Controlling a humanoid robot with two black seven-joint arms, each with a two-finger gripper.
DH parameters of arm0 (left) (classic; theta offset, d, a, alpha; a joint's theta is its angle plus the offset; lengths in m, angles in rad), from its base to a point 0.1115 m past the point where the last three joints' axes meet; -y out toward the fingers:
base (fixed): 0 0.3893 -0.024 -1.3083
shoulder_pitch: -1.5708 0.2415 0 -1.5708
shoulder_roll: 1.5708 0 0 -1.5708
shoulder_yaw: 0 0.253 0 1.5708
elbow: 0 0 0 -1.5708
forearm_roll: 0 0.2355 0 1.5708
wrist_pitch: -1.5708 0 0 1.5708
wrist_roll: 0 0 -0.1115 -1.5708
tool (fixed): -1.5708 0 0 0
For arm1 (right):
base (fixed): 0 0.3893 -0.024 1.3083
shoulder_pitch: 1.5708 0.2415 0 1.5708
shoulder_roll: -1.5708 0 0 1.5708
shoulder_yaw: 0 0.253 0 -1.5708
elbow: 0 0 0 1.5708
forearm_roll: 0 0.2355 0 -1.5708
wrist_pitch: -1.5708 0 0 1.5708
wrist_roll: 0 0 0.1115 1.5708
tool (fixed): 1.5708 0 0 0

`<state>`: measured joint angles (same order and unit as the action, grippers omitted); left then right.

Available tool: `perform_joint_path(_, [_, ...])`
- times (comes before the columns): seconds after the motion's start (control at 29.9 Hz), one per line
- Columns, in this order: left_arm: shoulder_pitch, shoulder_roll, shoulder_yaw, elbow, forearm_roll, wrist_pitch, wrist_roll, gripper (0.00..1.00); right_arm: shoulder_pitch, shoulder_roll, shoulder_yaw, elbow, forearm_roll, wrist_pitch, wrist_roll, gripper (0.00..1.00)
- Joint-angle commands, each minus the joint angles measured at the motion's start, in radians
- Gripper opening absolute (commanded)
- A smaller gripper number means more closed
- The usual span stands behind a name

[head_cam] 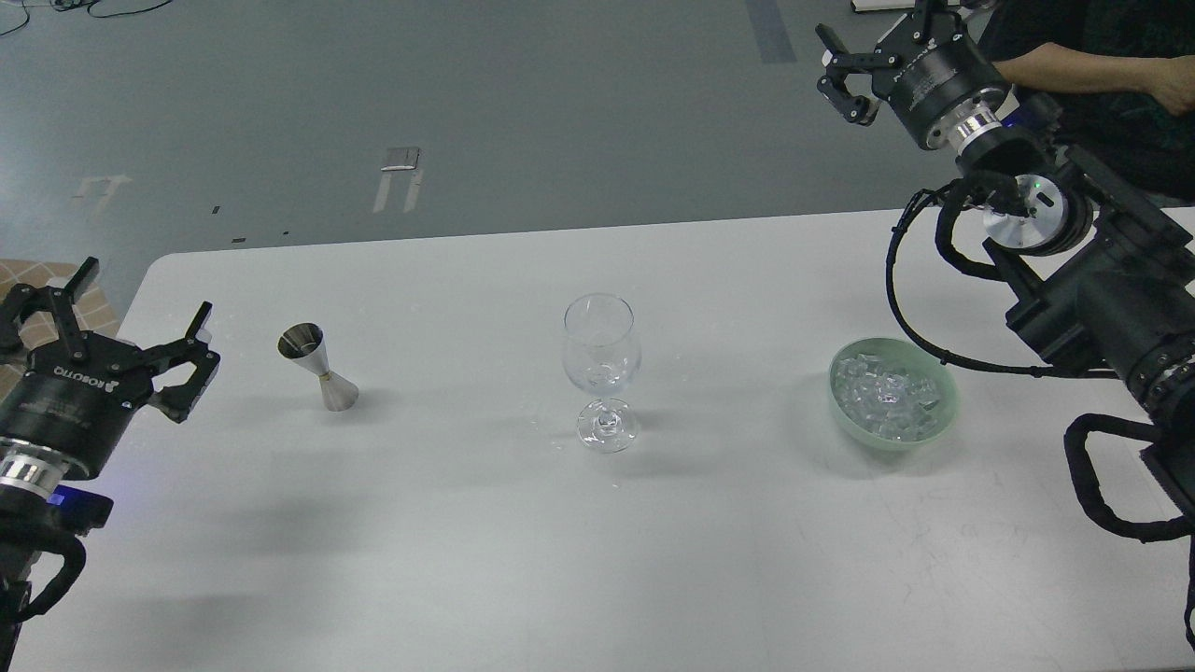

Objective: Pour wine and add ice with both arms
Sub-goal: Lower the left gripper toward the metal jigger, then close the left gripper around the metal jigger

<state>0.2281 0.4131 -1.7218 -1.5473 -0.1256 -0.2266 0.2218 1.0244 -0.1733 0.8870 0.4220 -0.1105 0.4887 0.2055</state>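
Nothing looks done yet: the glass [601, 369] stands empty mid-counter, and the ice [887, 396] fills its green bowl [941, 422] to the right. My left hand [140, 322] hovers spread beside the jigger [317, 366]; my right hand [845, 70] hangs spread, well above the bowl. A person's arm [1092, 77] sits behind it. The path is open.

One view, from the robot's head, looks forward and down onto the table [467, 560] from near. The near edge is cut off below; the far edge and grey floor [513, 103] show above. Both arms enter from the side edges.
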Motion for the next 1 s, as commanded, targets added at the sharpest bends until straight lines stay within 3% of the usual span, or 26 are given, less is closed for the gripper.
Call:
perform_joint_path(0.0, [0.037, -0.068, -0.007, -0.013, 0.001, 0.026, 0.016, 0.96, -0.001, 0.006, 0.000, 0.000, 0.000, 0.000, 0.000, 1.00])
perform_joint_path(0.1, [0.046, -0.137, -0.006, -0.013, 0.001, 0.044, 0.057, 0.96, -0.001, 0.006, 0.000, 0.000, 0.000, 0.000, -0.005, 1.00])
perform_joint_path(0.2, [0.053, -0.168, 0.008, -0.013, 0.004, 0.043, 0.071, 0.96, 0.000, 0.005, 0.000, 0.000, 0.000, 0.000, -0.009, 1.00])
perform_joint_path(0.63, [0.030, -0.257, 0.034, 0.026, 0.044, 0.047, 0.073, 0.97, -0.004, 0.005, 0.000, -0.002, 0.000, 0.000, -0.011, 1.00])
perform_joint_path(0.97, [-0.059, -0.309, 0.034, 0.119, 0.101, 0.049, 0.070, 0.97, -0.003, 0.005, 0.000, 0.000, 0.000, 0.000, -0.011, 1.00])
